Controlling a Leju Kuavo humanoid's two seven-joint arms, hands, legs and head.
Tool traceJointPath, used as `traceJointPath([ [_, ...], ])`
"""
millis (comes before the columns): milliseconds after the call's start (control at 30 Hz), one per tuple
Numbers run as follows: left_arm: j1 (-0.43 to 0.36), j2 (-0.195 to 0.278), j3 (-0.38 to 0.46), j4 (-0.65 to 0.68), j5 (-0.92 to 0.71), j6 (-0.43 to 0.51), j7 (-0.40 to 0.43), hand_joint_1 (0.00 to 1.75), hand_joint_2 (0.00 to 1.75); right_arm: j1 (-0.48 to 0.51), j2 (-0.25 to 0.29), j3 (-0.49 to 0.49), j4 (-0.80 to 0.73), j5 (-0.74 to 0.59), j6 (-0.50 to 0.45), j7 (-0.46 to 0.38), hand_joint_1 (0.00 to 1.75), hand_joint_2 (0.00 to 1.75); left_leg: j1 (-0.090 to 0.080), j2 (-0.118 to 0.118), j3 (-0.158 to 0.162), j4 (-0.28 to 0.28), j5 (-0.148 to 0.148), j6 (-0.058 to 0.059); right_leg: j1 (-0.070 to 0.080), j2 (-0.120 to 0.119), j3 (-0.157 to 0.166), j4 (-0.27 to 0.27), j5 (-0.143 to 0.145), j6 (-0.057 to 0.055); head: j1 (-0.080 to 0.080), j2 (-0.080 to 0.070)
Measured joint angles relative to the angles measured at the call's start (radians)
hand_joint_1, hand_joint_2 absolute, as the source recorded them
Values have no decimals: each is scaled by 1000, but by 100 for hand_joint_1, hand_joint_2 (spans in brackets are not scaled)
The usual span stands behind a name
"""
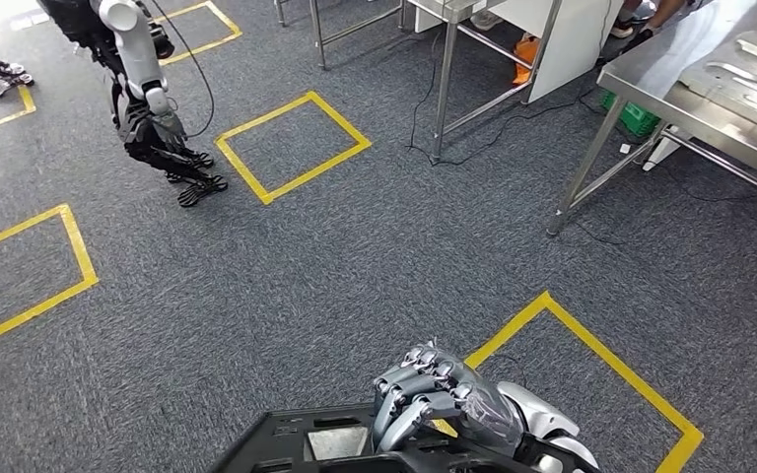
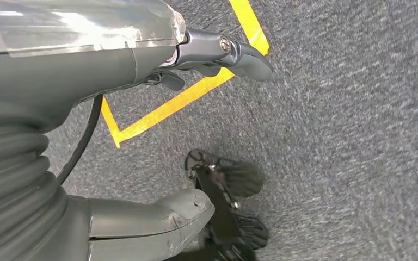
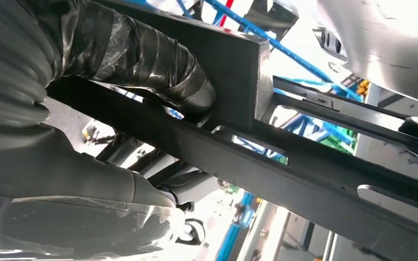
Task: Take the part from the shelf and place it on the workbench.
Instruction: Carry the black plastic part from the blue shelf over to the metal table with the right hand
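over grey carpet, the right hand (image 1: pixel 444 394) grips a black openwork part (image 1: pixel 296 443) by its rim bar, seemingly rigid and light; left hand's (image 2: pixel 141 60) state unclear.

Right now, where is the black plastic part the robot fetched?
The black openwork plastic part sits at the bottom of the head view, gripped by the right robot hand above the grey carpet, beside a yellow taped square.

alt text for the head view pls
The robot's right hand grips a black plastic part at the bottom edge, above grey carpet marked with yellow tape squares. Another humanoid robot stands at upper left, and steel workbenches sit at upper right.
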Motion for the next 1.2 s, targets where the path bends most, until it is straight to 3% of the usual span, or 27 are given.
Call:
traceJointPath([
  [33,2,0,0,0,0,0,0,0,175,1,1,1,1,0,0,0,175,175,0,-6,-32,63,-21,0,2,11,0,0,0,-1,0,0],
  [67,4,0,0,0,0,0,0,0,175,1,1,1,3,0,0,0,175,175,0,-9,-52,96,-23,2,4,22,0,1,1,-1,0,0],
  [100,5,0,-1,0,0,0,1,0,175,1,1,1,3,0,0,0,175,175,-1,-10,-53,89,-3,6,5,33,0,1,1,-2,0,0],
  [133,5,0,-2,0,0,0,1,0,175,1,1,1,4,0,0,0,175,175,-1,-15,-35,42,33,11,7,45,2,2,1,-2,0,0],
  [200,5,1,-4,0,0,2,3,0,175,1,1,2,4,-1,-1,1,175,175,-3,-47,25,-101,106,23,8,66,3,4,1,0,0,0],
  [267,5,3,-8,0,0,6,9,0,175,2,2,2,4,-3,-4,5,175,175,-5,-76,60,-182,129,29,6,84,-2,4,5,8,0,0],
  [333,4,3,-13,0,0,13,18,0,175,5,2,3,3,-6,-10,9,175,175,-7,-70,66,-195,129,34,4,102,-7,0,12,21,0,0],
  [367,3,3,-15,0,0,15,22,0,175,7,1,3,3,-8,-14,10,175,175,-5,-59,68,-202,133,38,5,101,-9,2,11,26,0,0],
  [433,2,3,-21,0,0,17,26,0,175,7,0,1,3,-15,-19,10,175,175,-1,-35,71,-217,144,50,9,66,-29,43,-20,35,0,0],
  [500,5,3,-23,0,0,16,29,0,175,6,-3,-5,3,-28,-22,8,175,175,-2,-13,71,-222,147,57,7,18,-81,155,-86,40,0,0],
  [533,6,3,-24,0,0,16,31,0,175,5,-4,-10,4,-36,-22,7,175,175,-3,-1,69,-221,146,58,5,8,-109,217,-113,43,0,0],
  [567,7,3,-24,0,0,17,35,0,175,5,-6,-16,4,-44,-18,6,175,175,-4,11,69,-220,145,58,2,3,-127,255,-123,46,0,0],
  [600,8,3,-24,0,0,19,41,0,175,3,-9,-23,5,-51,-13,8,175,175,-4,22,69,-218,143,57,-1,0,-126,259,-114,49,0,0],
  [667,7,3,-28,0,0,27,55,0,175,-4,-17,-35,9,-57,-4,14,175,175,-3,42,70,-212,138,51,-5,-19,-67,156,-53,53,0,0],
  [733,7,6,-38,0,0,31,64,0,175,-13,-31,-49,16,-56,1,19,175,175,-6,57,71,-202,129,42,-1,-50,-4,38,-15,48,0,0],
  [800,6,9,-50,0,0,27,66,0,175,-19,-43,-64,23,-57,5,19,175,175,-10,71,72,-197,124,31,5,-57,10,3,-13,38,0,0],
  [867,4,10,-61,0,0,24,66,0,175,-21,-51,-72,30,-56,8,19,175,175,-8,80,76,-196,120,20,4,-38,9,0,-9,27,0,0],
  [933,4,10,-68,0,0,23,67,0,175,-23,-55,-75,37,-54,7,21,175,175,-4,52,63,-160,90,11,-1,-22,11,-5,-5,15,0,0],
  [1000,6,10,-71,0,0,23,69,0,175,-24,-55,-76,43,-54,6,23,175,175,-1,8,9,-41,25,4,-3,-6,10,-7,-2,8,0,0],
  [1067,12,9,-73,0,0,24,72,0,175,-22,-56,-76,51,-54,5,24,175,175,-1,-7,-53,84,-19,1,-1,14,9,-7,-1,6,0,0],
  [1100,15,8,-74,0,0,24,73,0,175,-21,-56,-76,54,-53,4,23,175,175,-1,-8,-64,101,-11,3,0,26,9,-6,-1,6,0,0],
  [1133,17,8,-74,0,0,24,74,0,175,-21,-56,-76,57,-52,5,22,175,175,-1,-11,-57,78,15,6,1,37,11,-5,-1,6,0,0],
  [1200,18,8,-74,0,0,28,78,0,175,-22,-56,-76,60,-48,5,17,175,175,-1,-38,1,-59,93,17,2,59,13,-4,-1,7,0,0],
])
